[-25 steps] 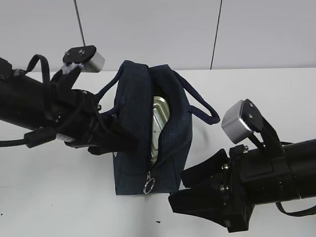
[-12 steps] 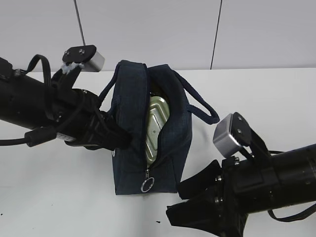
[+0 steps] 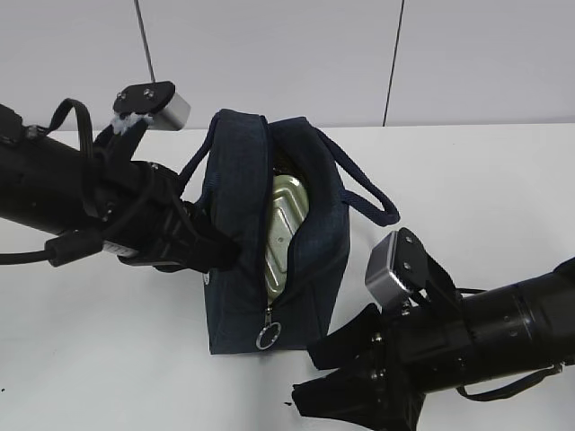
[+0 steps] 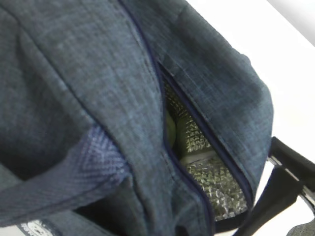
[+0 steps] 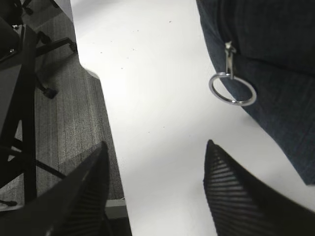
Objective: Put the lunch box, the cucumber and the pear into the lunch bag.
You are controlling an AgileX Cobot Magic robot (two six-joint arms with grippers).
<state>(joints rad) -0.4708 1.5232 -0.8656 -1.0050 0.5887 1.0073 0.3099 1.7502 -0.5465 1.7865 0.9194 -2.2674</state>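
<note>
The navy lunch bag [image 3: 238, 193] stands mid-table with its top zipper open. The lunch box [image 3: 283, 229] stands on edge inside, its pale lid showing through the gap. My left gripper [image 3: 223, 255] is shut on the bag's left wall. The left wrist view shows mostly the lunch bag [image 4: 78, 83] and its foil lining [image 4: 209, 184]. A yellow-green patch [image 4: 170, 132] lies deep in the slit; I cannot tell what it is. The cucumber and the pear are hidden. My right gripper [image 3: 305, 377] [image 5: 157, 169] hangs open near the bag's front corner, short of the silver ring pull [image 5: 232, 89].
The white table's [image 5: 147, 73] front edge runs just behind my right fingertips, with grey floor and chair legs [image 5: 24, 88] beyond it. A bag handle [image 3: 370, 193] loops out to the right. A white wall stands behind the table.
My left gripper has shut on the bag's side, and the opening has spread wider over the lunch box. The right arm has moved left and lower, toward the bag's front corner, still open.
</note>
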